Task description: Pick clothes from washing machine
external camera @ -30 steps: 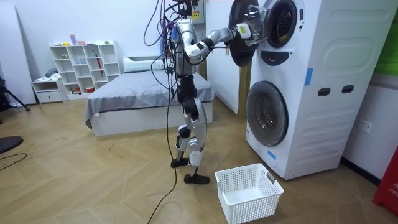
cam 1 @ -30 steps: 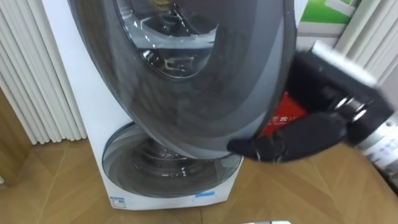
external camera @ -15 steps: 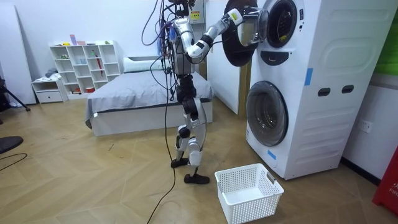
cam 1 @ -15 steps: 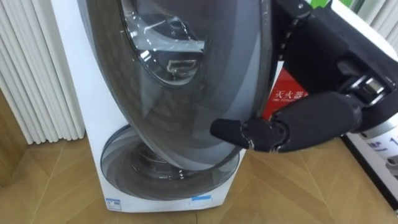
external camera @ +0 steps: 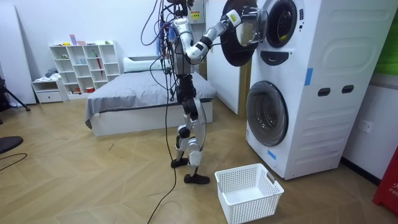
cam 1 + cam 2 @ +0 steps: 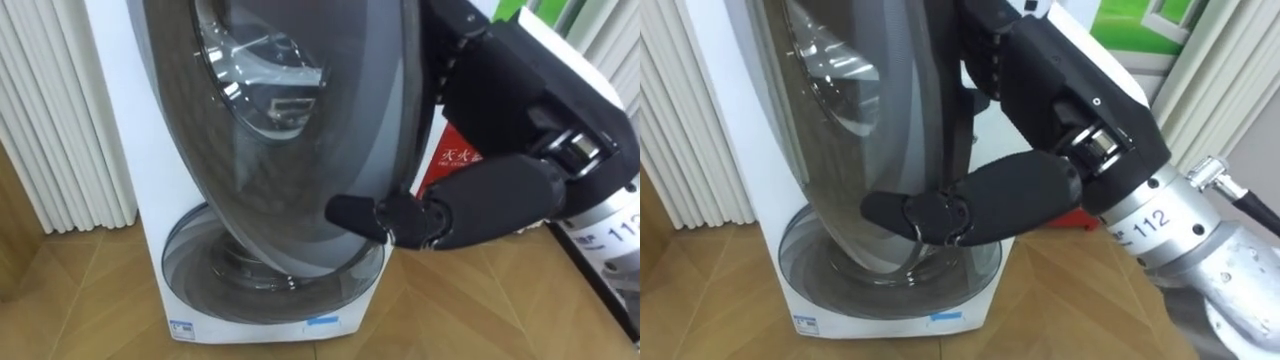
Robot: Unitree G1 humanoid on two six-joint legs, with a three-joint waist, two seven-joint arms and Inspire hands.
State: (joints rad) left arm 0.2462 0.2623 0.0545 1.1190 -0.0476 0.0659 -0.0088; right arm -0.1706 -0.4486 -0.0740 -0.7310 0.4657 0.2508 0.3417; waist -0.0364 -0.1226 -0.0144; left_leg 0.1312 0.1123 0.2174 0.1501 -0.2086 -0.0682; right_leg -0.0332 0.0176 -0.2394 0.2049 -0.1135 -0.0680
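Your right hand point(image 6: 485, 200) has swung the upper door point(image 6: 300, 170) wider; fingers point(image 6: 905, 212) straight, together, pressing its edge. Clothes not visible inside the washing machine point(image 5: 311, 81) drum, beyond the fingers: access opening.

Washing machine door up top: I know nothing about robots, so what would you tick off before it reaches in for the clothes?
1. Upper door swung clear: ok. In the room view it stands well out from the machine.
2. Right hand on the door: ok. Its straight fingers lie across the door's lower part.
3. Something to pick inside: cannot tell. The drum opening looks dark in the room view, and the door blocks it in the eye views.
4. Basket ready: ok. It sits on the floor in front of the machine.
5. Lower door out of the way: ok, it is shut.
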